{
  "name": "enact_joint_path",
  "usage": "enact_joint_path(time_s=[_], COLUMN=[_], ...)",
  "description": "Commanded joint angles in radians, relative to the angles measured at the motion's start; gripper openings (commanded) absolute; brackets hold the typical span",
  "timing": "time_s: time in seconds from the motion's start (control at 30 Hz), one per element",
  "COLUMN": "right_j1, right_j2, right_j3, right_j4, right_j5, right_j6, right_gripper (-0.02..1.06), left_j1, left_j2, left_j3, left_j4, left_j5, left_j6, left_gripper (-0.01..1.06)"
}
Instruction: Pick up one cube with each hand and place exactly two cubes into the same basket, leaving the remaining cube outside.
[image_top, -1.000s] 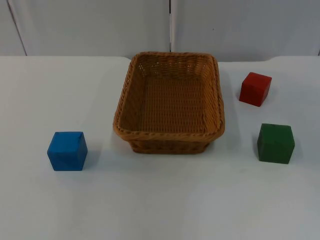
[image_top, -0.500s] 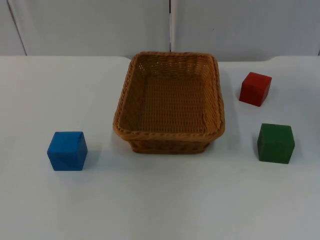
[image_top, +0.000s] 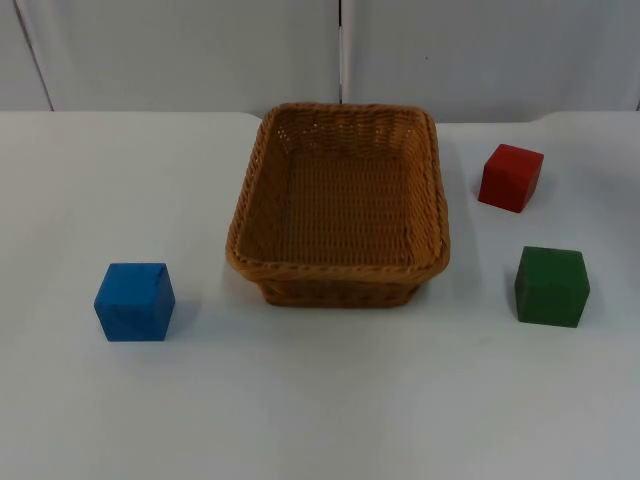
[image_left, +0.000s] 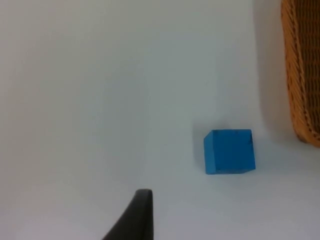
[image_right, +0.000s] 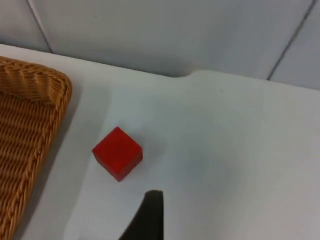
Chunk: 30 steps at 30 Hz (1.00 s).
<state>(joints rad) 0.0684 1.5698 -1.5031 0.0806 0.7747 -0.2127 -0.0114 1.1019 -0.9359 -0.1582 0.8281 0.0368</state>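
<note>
A woven basket (image_top: 340, 205) is placed near the middle of the white table (image_top: 320, 400), with its far end toward the grey partition wall (image_top: 180, 50). Nothing is seen inside the basket. Three cubes are standing on the table, all outside the basket and none of them touching it. The blue cube (image_top: 134, 301) is found on the left side of the basket, well apart from it and closer to the near edge of the table. The red cube (image_top: 510, 178) is found on the right side of the basket, near its far corner. The green cube (image_top: 552, 286) is placed on the same side, nearer than the red one, and the two are apart from each other.

In the left wrist view, one black fingertip of the left gripper (image_left: 131, 220) is seen above the bare table. The blue cube (image_left: 229, 151) lies near it but is not touched, and the basket wall (image_left: 301, 75) is seen beyond the cube. It cannot be told if this gripper is apart or together.

In the right wrist view, one fingertip of the right gripper (image_right: 146, 217) is seen. The red cube (image_right: 117, 152) lies just ahead of it, not touched, with the basket rim (image_right: 35, 80) beside. Its state cannot be told either.
</note>
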Motion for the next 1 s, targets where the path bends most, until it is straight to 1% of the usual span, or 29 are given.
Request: enact_joint_path(time_s=[0.0, 0.07, 0.17, 0.2, 0.3, 0.37, 0.4, 0.57, 0.6, 0.63, 0.7, 0.73, 0.77, 0.87, 0.97], right_j1=[0.002, 0.002, 0.016, 0.016, 0.039, 0.056, 0.056, 0.084, 0.084, 0.086, 0.085, 0.085, 0.085, 0.085, 0.085], right_j2=[0.057, 0.126, 0.222, 0.222, 0.315, 0.383, 0.383, 0.544, 0.544, 0.575, 0.629, 0.656, 0.656, 0.728, 0.791], right_j3=[-0.068, -0.13, -0.221, -0.221, -0.315, -0.381, -0.381, -0.541, -0.541, -0.57, -0.624, -0.643, -0.643, -0.698, -0.736], right_j4=[0.039, 0.085, 0.08, 0.08, 0.084, 0.08, 0.08, 0.082, 0.082, 0.094, 0.139, 0.15, 0.15, 0.184, 0.184], right_j5=[0.021, 0.049, 0.087, 0.087, 0.124, 0.142, 0.142, 0.215, 0.215, 0.221, 0.236, 0.244, 0.244, 0.268, 0.287], right_j6=[-0.071, -0.122, -0.15, -0.15, -0.208, -0.22, -0.22, -0.288, -0.288, -0.302, -0.349, -0.377, -0.377, -0.435, -0.469], right_gripper=[0.85, 0.85, 0.85, 0.85, 0.85, 0.85, 0.85, 0.85, 0.85, 0.85, 0.85, 0.85, 0.85, 0.85, 0.85], left_j1=[0.002, 0.002, 0.002, 0.002, 0.002, 0.002, 0.002, 0.002, 0.002, 0.002, 0.002, 0.002, 0.002, -0.001, -0.002], left_j2=[0.037, 0.082, 0.163, 0.163, 0.239, 0.282, 0.282, 0.377, 0.377, 0.392, 0.418, 0.432, 0.432, 0.466, 0.506], left_j3=[-0.015, -0.018, -0.018, -0.018, -0.018, -0.018, -0.018, -0.029, -0.029, -0.029, -0.029, -0.029, -0.029, -0.029, -0.029], left_j4=[-0.037, -0.064, -0.09, -0.09, -0.136, -0.173, -0.173, -0.2, -0.2, -0.2, -0.202, -0.208, -0.208, -0.249, -0.318], left_j5=[-0.006, -0.011, -0.023, -0.023, -0.05, -0.073, -0.073, -0.087, -0.087, -0.096, -0.107, -0.109, -0.109, -0.123, -0.137], left_j6=[0.02, 0.04, 0.062, 0.062, 0.093, 0.12, 0.12, 0.142, 0.142, 0.146, 0.148, 0.151, 0.151, 0.182, 0.244], left_gripper=[1.05, 1.05, 1.05, 1.05, 1.05, 1.05, 1.05, 1.05, 1.05, 1.05, 1.05, 1.05, 1.05, 1.05, 1.05])
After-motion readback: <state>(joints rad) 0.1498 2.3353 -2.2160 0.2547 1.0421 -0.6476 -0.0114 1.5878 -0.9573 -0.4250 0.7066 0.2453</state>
